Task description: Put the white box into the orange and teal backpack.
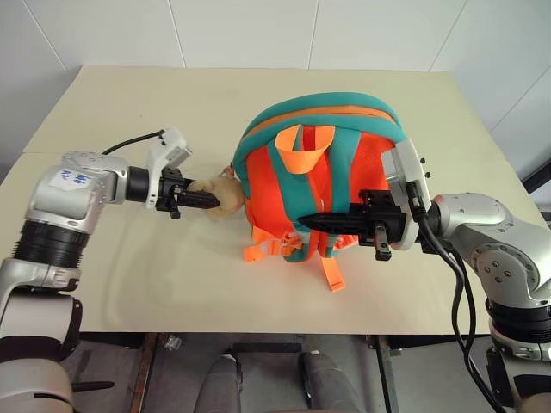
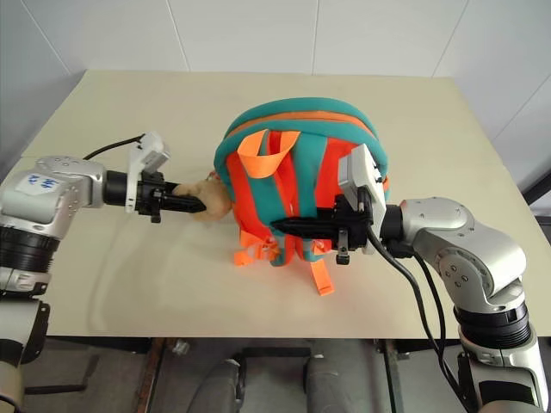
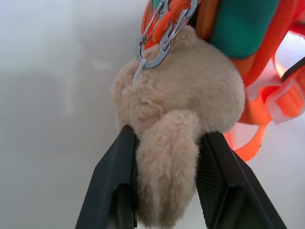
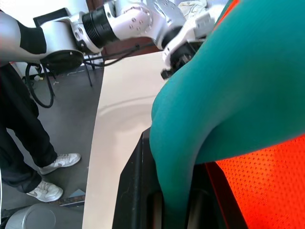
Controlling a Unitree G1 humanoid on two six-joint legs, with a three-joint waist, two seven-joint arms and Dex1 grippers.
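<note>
Backpack position: the small rounded orange and teal backpack lies near the middle of the cream worktop, strap side up, its orange top handle loop toward the far side.
Backpack long axis: it runs from the near edge of the worktop toward the far edge, so the bag lies across the line between the two arms.
Left end effector: its two black fingers are closed on the tan plush hamster, which hangs from the bag by a silver carabiner, at the bag's left side.
Right end effector: it points leftward across the bag and is clamped shut on a fold of the teal trim.
White box: I cannot find it; perhaps it is already inside the bag, but this is not possible to confirm.
Nearer arm: both touch the bag; the right one reaches farther over it.
Key relation: the bag is held between the two arms, from opposite sides.
</note>
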